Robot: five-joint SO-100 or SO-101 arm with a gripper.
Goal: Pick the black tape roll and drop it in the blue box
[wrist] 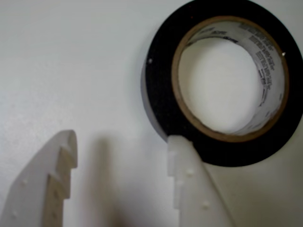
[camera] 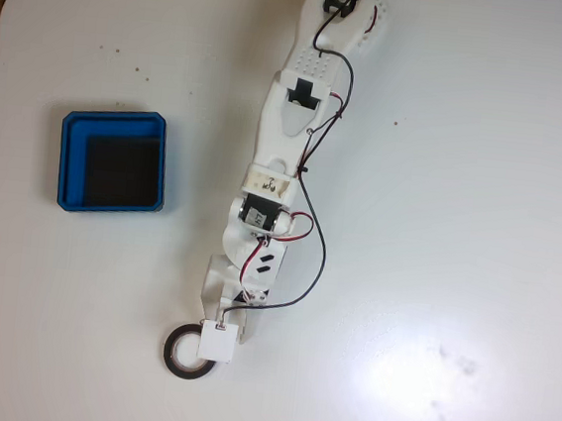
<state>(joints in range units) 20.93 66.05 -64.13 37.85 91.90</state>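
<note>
Black tape roll (wrist: pixel 222 82) flat on the counter (camera: pixel 462 188), ungrasped; tool (wrist: pixel 123 146) spread open, one finger touching its outer edge. Blue box (camera: pixel 111 161) well apart, empty. Grasp, carry, drop all remaining.

The place was shown as a bare hobby or lab workspace rather than a lived-in room. A plain white counter (camera: pixel 482 190) with a rounded corner was seen under a strong lamp glare, with a strip of brown floor or wall at its left edge. A white 3D-printed arm (camera: pixel 287 151) with exposed red and black wiring was mounted on it.
</note>
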